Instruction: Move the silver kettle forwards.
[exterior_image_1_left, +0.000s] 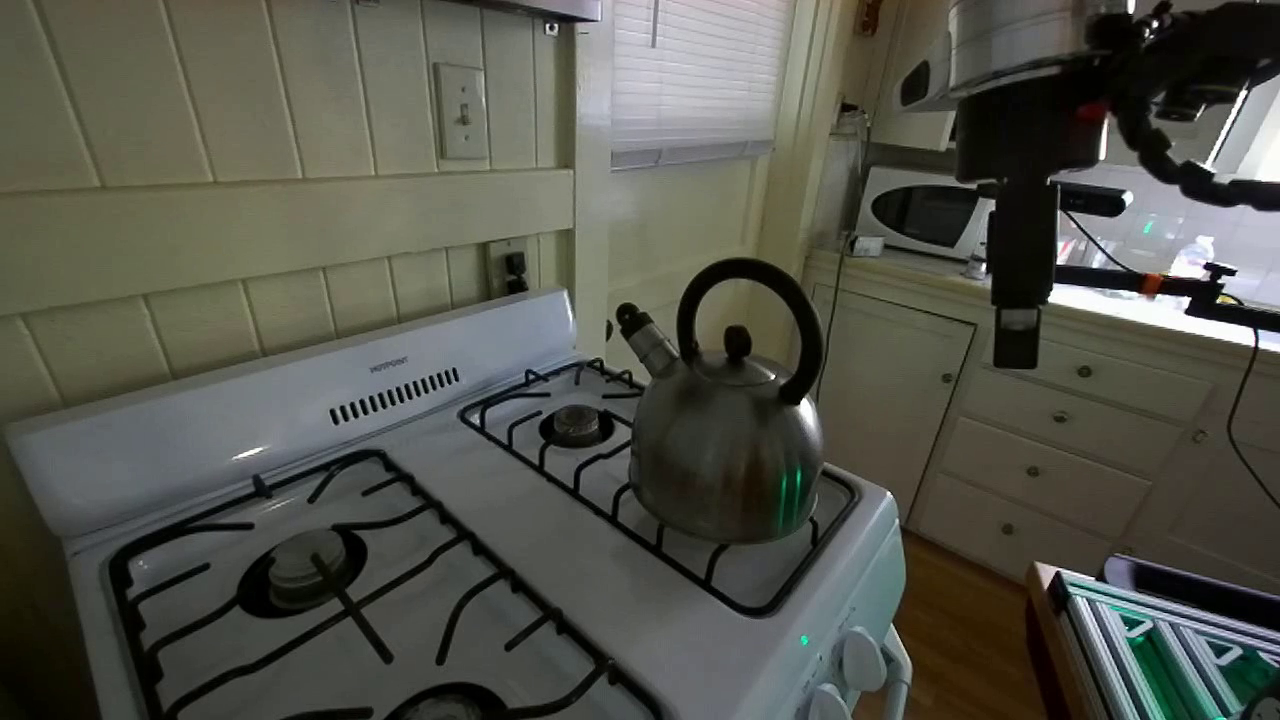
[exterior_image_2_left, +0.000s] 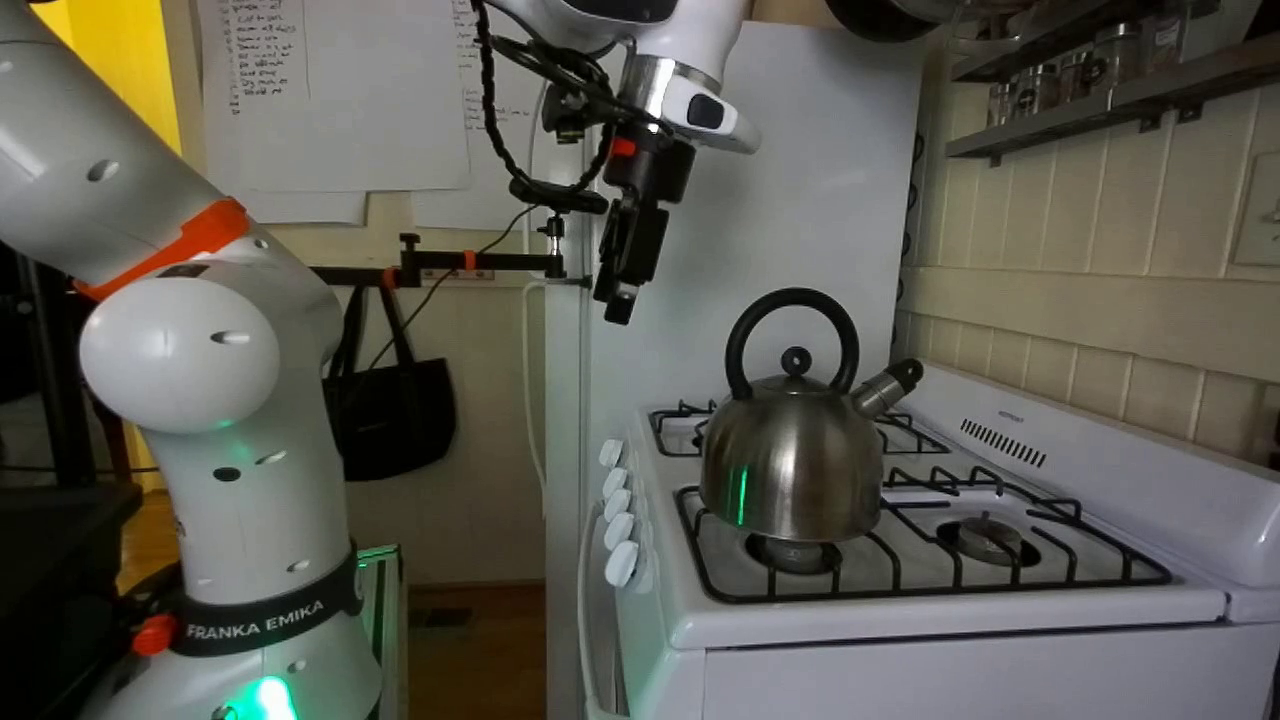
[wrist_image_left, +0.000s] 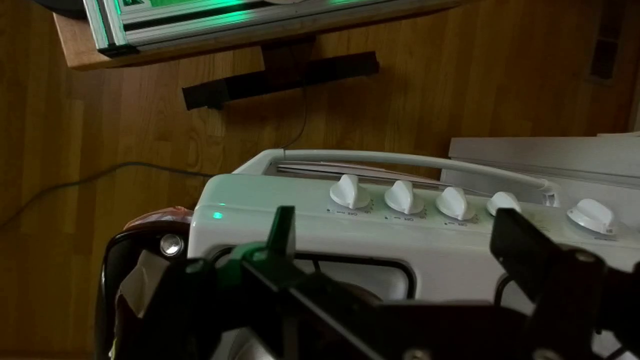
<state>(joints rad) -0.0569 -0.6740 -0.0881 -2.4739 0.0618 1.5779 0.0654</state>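
Note:
The silver kettle (exterior_image_1_left: 725, 460) stands upright on a front burner grate of the white stove, and it also shows in an exterior view (exterior_image_2_left: 790, 470). Its dark loop handle (exterior_image_1_left: 815, 335) arches over the lid. Its spout (exterior_image_1_left: 650, 342) points toward the stove's back panel. My gripper (exterior_image_1_left: 1016, 340) hangs in the air apart from the kettle, higher and toward the stove's knob side, as an exterior view (exterior_image_2_left: 620, 305) also shows. In the wrist view my gripper (wrist_image_left: 395, 217) has its fingers wide apart with nothing between them. There the kettle is mostly hidden behind the gripper.
The stove (exterior_image_2_left: 960, 640) has black grates, a raised back panel (exterior_image_1_left: 300, 390) and white knobs (wrist_image_left: 350, 192) along its front. A dark object (wrist_image_left: 115, 260) sits beside the stove's front corner. A tall white fridge-like panel (exterior_image_2_left: 760, 230) stands beyond the stove. Shelves (exterior_image_2_left: 1110, 100) hang above.

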